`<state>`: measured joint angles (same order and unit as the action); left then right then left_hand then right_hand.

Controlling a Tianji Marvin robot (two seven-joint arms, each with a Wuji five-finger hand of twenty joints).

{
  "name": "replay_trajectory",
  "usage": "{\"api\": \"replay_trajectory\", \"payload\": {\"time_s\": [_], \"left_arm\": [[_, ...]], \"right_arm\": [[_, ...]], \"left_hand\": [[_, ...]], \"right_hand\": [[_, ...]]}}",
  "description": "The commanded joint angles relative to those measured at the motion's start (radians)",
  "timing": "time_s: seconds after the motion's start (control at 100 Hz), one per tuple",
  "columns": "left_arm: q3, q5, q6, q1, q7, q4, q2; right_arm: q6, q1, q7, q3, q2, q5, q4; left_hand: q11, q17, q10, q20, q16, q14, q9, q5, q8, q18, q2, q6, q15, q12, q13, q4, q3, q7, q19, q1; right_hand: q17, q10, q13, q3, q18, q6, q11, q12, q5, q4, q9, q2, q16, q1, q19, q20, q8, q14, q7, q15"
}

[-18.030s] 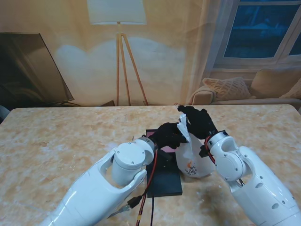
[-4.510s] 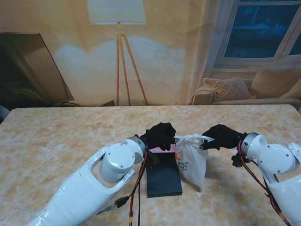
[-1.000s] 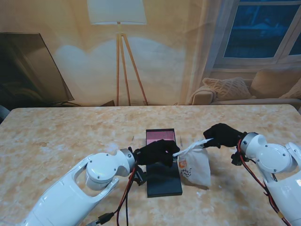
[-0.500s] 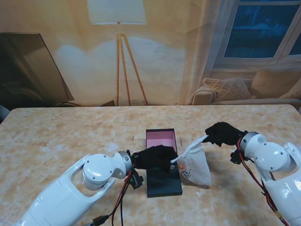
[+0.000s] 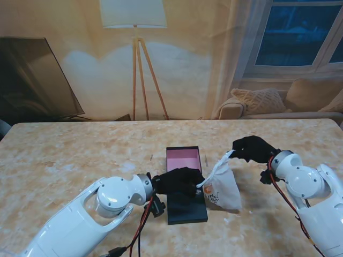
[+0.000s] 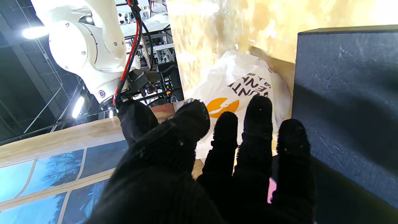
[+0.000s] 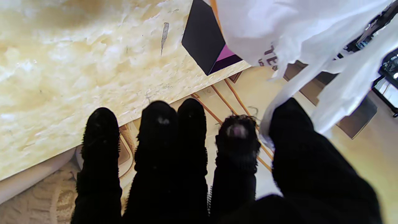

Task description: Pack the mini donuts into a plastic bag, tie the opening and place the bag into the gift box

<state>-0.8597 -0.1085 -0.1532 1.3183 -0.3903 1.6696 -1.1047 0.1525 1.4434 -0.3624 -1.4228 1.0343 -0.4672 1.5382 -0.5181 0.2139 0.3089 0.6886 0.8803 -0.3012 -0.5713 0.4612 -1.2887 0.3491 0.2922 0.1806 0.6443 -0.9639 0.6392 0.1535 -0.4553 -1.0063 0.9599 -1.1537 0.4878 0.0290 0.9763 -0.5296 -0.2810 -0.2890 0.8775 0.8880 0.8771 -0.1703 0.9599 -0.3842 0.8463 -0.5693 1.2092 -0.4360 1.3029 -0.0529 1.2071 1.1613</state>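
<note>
- Stand view: the plastic bag is sitting on the table just to the right of the gift box, leaning against its right edge. The box's long axis is running from 12 to 6 o'clock, with its pink interior showing at the far end and its dark lid nearer to me.
- Stand view: the right hand is pinching one white tail of the bag's opening and drawing it out towards 1 o'clock from the bag. The left hand is holding the other tail at about 9 o'clock from the bag, resting over the box.
- Stand view: the two tails are stretching along a line from 8 to 2 o'clock, so the tying pull looks to be turning on the hands drawing apart along that line. The left hand is lying nearer the box.
- Left wrist view: the left hand is showing curled fingers in front of the printed bag; I cannot tell the grasp itself from here. The dark box wall is sitting just beside the bag.
- Right wrist view: the right hand is trapping a white strip of the bag between its thumb and first finger, while the other three fingers are lying straight and holding nothing. The box is appearing beyond the bag.
</note>
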Motion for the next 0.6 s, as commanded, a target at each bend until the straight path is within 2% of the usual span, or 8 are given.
{"api": "replay_trajectory", "payload": {"time_s": [0.0, 0.06, 0.15, 0.31, 0.46, 0.52, 0.55, 0.59], "left_arm": [[0.002, -0.003, -0.008, 0.002, -0.010, 0.005, -0.006], [0.003, -0.003, -0.008, 0.001, -0.006, 0.005, -0.007], [0.004, -0.006, -0.010, 0.002, -0.002, 0.006, -0.009], [0.005, -0.011, -0.010, 0.003, -0.001, 0.008, -0.010], [0.009, -0.019, -0.011, 0.001, -0.002, 0.007, -0.011], [0.011, -0.024, -0.013, -0.001, -0.004, 0.006, -0.011], [0.012, -0.026, -0.014, -0.002, -0.004, 0.005, -0.012], [0.014, -0.028, -0.015, -0.003, -0.004, 0.005, -0.012]], "right_arm": [[0.000, 0.021, -0.012, -0.005, 0.004, 0.010, 0.008], [0.022, 0.027, 0.009, -0.005, 0.006, -0.013, 0.011], [0.057, 0.028, 0.048, 0.002, 0.009, -0.051, 0.007], [0.097, 0.021, 0.075, 0.017, 0.010, -0.089, -0.002], [0.124, 0.006, 0.068, 0.034, 0.008, -0.077, -0.016], [0.137, -0.002, 0.071, 0.042, 0.009, -0.070, -0.024], [0.145, -0.006, 0.072, 0.045, 0.009, -0.067, -0.028], [0.156, -0.012, 0.079, 0.050, 0.010, -0.064, -0.036]], "left_hand": [[0.007, 0.004, -0.025, 0.031, 0.021, -0.006, 0.004, 0.069, -0.035, -0.008, -0.022, 0.007, -0.004, -0.015, -0.009, -0.015, -0.017, -0.064, 0.025, -0.006], [0.006, 0.006, -0.024, 0.035, 0.022, -0.007, 0.002, 0.069, -0.034, -0.007, -0.023, 0.010, -0.002, -0.016, -0.008, -0.015, -0.014, -0.064, 0.029, -0.010], [0.005, 0.008, -0.024, 0.038, 0.023, -0.007, -0.001, 0.069, -0.032, -0.006, -0.023, 0.010, 0.000, -0.016, -0.005, -0.015, -0.011, -0.064, 0.033, -0.012], [0.004, 0.009, -0.024, 0.043, 0.026, -0.006, -0.004, 0.067, -0.029, -0.004, -0.025, 0.011, 0.006, -0.018, -0.002, -0.014, -0.003, -0.064, 0.038, -0.016], [0.001, 0.013, -0.024, 0.046, 0.028, -0.007, -0.013, 0.067, -0.028, -0.004, -0.025, 0.013, 0.011, -0.020, 0.006, -0.015, 0.001, -0.066, 0.040, -0.020], [0.002, 0.014, -0.024, 0.046, 0.029, -0.007, -0.016, 0.068, -0.027, -0.003, -0.026, 0.013, 0.013, -0.021, 0.007, -0.015, 0.002, -0.067, 0.040, -0.022], [0.002, 0.015, -0.024, 0.047, 0.030, -0.008, -0.018, 0.067, -0.027, -0.002, -0.026, 0.012, 0.013, -0.021, 0.008, -0.015, 0.003, -0.067, 0.040, -0.022], [0.001, 0.015, -0.024, 0.047, 0.030, -0.008, -0.020, 0.067, -0.027, -0.001, -0.025, 0.012, 0.014, -0.022, 0.009, -0.015, 0.004, -0.067, 0.040, -0.023]], "right_hand": [[-0.032, -0.032, -0.056, 0.036, -0.019, 0.011, -0.058, -0.026, -0.111, -0.021, -0.068, 0.000, -0.017, -0.030, -0.018, -0.018, -0.129, 0.015, -0.140, -0.059], [-0.062, -0.048, -0.105, 0.067, -0.026, 0.037, -0.106, -0.054, -0.237, -0.020, -0.122, -0.002, -0.035, -0.047, -0.040, -0.025, -0.260, 0.036, -0.253, -0.123], [-0.103, -0.075, -0.164, 0.102, -0.040, 0.135, -0.172, -0.099, -0.333, 0.015, -0.192, 0.077, -0.068, -0.051, -0.068, -0.032, -0.439, 0.063, -0.418, -0.211], [-0.138, -0.106, -0.208, 0.177, -0.050, 0.232, -0.229, -0.147, -0.362, 0.104, -0.249, 0.214, -0.102, -0.053, -0.094, -0.042, -0.498, 0.092, -0.667, -0.291], [-0.145, -0.105, -0.211, 0.222, -0.050, 0.228, -0.250, -0.177, -0.355, 0.080, -0.234, 0.203, -0.129, -0.167, -0.107, -0.040, -0.553, 0.096, -0.664, -0.339], [-0.145, -0.093, -0.201, 0.186, -0.051, 0.200, -0.244, -0.183, -0.366, 0.053, -0.207, 0.160, -0.134, -0.210, -0.108, -0.040, -0.634, 0.089, -0.529, -0.345], [-0.145, -0.087, -0.194, 0.167, -0.050, 0.189, -0.242, -0.184, -0.370, 0.047, -0.197, 0.144, -0.135, -0.226, -0.108, -0.040, -0.646, 0.084, -0.489, -0.345], [-0.134, -0.070, -0.172, 0.085, -0.044, 0.147, -0.223, -0.182, -0.362, 0.032, -0.166, 0.110, -0.134, -0.259, -0.104, -0.039, -0.666, 0.071, -0.378, -0.337]]}}
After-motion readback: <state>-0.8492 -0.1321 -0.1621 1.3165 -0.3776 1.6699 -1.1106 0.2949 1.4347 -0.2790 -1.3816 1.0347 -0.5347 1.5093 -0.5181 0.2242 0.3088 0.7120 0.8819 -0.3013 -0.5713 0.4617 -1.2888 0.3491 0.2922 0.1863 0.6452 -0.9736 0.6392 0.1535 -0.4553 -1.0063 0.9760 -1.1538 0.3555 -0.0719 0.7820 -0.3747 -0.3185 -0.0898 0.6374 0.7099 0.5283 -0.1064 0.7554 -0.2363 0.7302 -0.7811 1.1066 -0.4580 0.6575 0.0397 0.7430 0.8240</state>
